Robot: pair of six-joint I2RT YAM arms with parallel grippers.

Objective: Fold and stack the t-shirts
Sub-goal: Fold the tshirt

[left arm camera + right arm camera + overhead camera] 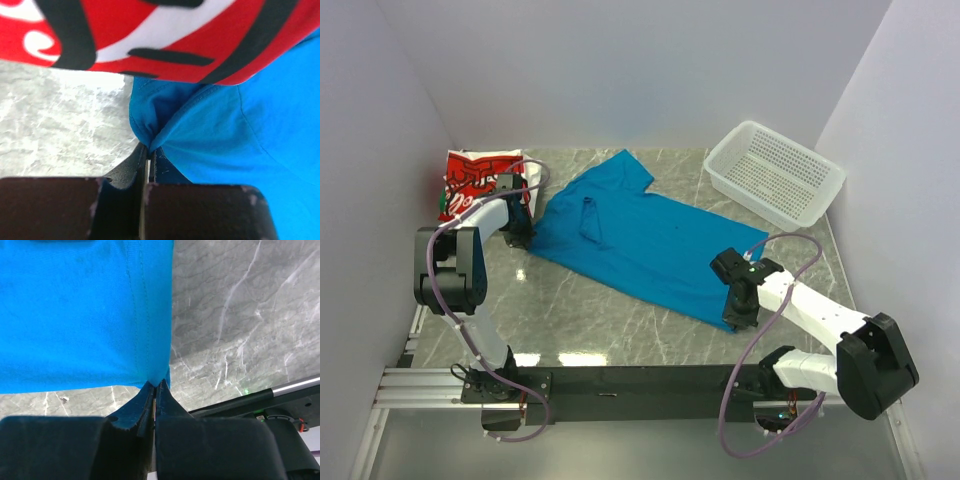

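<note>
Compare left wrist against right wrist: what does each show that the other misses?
Only left wrist: the red-and-white t-shirt, lying past the left gripper, which is shut on a bunched edge of the blue t-shirt. Only right wrist: the right gripper shut on a stitched hem corner, plus a metal rail. Both: the blue t-shirt pinched over the marble table.
</note>
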